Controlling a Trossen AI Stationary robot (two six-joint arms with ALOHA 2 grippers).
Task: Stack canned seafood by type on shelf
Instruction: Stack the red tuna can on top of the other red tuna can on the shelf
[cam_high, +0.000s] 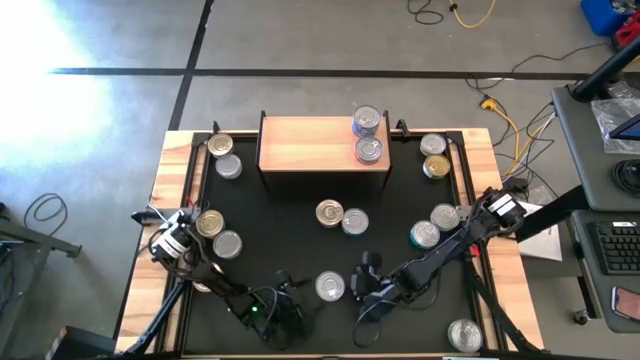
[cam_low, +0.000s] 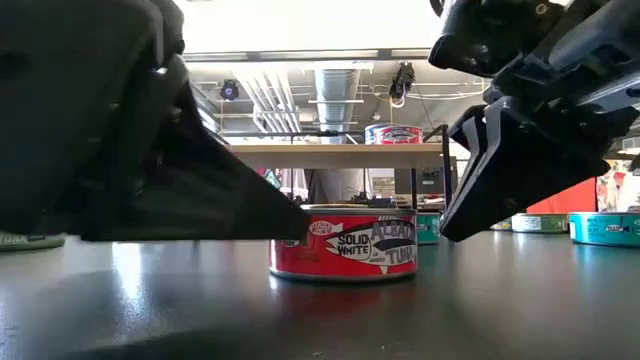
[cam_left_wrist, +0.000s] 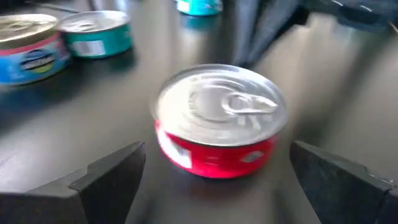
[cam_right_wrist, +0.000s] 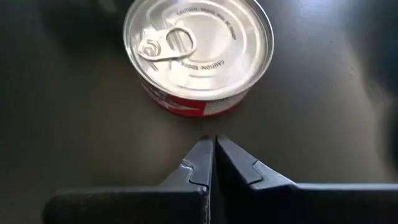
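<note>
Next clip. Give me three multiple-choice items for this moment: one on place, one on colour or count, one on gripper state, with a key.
1. Where is the red-labelled can?
A. on the shelf
B. on the black tabletop between both grippers
C. held in the air

2. How many cans stand on the shelf?
A. none
B. two
C. five

3. How are the grippers?
A. left gripper open, right gripper shut
B. both shut
C. both open

Key: B, the low view shows it resting on the table; B, two tins at the shelf's right end; A, left fingers spread, right fingers pressed together.
</note>
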